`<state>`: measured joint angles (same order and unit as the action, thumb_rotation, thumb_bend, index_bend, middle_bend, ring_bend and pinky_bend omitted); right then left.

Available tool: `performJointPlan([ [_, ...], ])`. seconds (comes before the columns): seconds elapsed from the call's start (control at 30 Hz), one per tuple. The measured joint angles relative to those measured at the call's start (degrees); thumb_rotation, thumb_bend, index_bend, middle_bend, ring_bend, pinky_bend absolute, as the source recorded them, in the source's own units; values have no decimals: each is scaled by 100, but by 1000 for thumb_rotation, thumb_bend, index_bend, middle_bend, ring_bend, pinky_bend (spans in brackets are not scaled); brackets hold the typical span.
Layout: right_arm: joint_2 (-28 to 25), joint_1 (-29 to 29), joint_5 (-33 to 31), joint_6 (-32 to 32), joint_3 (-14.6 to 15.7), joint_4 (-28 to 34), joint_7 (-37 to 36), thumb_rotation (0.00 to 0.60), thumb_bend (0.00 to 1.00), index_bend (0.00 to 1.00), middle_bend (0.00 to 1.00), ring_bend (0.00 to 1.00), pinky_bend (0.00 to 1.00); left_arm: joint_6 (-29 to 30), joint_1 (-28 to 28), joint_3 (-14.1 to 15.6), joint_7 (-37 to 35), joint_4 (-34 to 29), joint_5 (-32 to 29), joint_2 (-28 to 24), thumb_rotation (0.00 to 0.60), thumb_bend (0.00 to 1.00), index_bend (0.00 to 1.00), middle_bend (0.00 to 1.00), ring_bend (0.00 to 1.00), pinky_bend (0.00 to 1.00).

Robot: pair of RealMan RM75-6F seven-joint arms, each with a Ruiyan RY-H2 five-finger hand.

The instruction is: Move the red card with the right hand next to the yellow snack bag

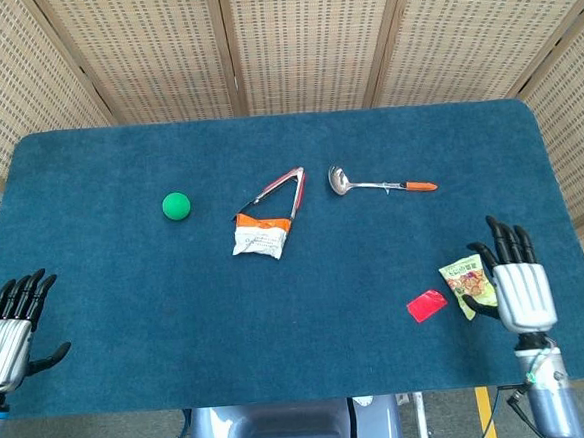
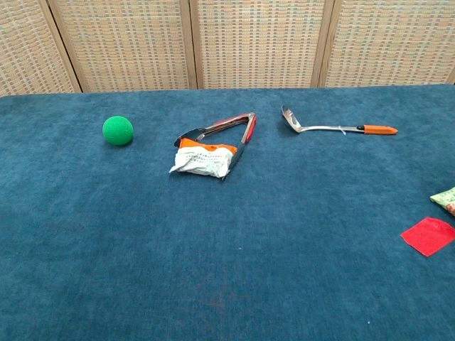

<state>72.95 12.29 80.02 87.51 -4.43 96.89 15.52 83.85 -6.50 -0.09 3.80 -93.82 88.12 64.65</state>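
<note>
The red card (image 1: 426, 305) lies flat on the blue table cloth, just left of the yellow snack bag (image 1: 469, 284); nothing touches it. In the chest view the red card (image 2: 428, 236) shows near the right edge, with a corner of the snack bag (image 2: 446, 200) above it. My right hand (image 1: 518, 283) hovers at the bag's right side, fingers spread and empty. At the table's front left corner my left hand (image 1: 9, 328) is open and holds nothing. Neither hand appears in the chest view.
A green ball (image 1: 176, 205) sits at mid left. A white and orange snack bag (image 1: 259, 234) lies beside red-handled tongs (image 1: 279, 191) in the middle. A metal spoon (image 1: 379, 183) with an orange handle lies behind the card.
</note>
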Motion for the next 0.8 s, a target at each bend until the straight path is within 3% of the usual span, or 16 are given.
performJointPlan([
  [0.2, -235, -500, 447, 522, 332, -333, -681, 600, 131, 259, 0, 0, 0, 6, 30, -17, 70, -49, -73, -5, 600, 217, 0, 0, 0, 0],
  [0.37, -387, -746, 717, 719, 492, -467, -1028, 600, 131, 192, 0, 0, 0, 17, 38, -26, 130, -79, -80, -18, 600, 217, 0, 0, 0, 0],
  [0.63, -730, -761, 742, 231, 650, -310, -903, 600, 131, 3, 0, 0, 0, -29, 44, 9, 239, -110, -70, -49, 600, 215, 0, 0, 0, 0],
  [0.8, -932, -736, 552, -148, 698, -24, -587, 600, 128, 0, 0, 0, 0, -4, 58, 8, 252, -155, -53, -71, 600, 215, 0, 0, 0, 0],
])
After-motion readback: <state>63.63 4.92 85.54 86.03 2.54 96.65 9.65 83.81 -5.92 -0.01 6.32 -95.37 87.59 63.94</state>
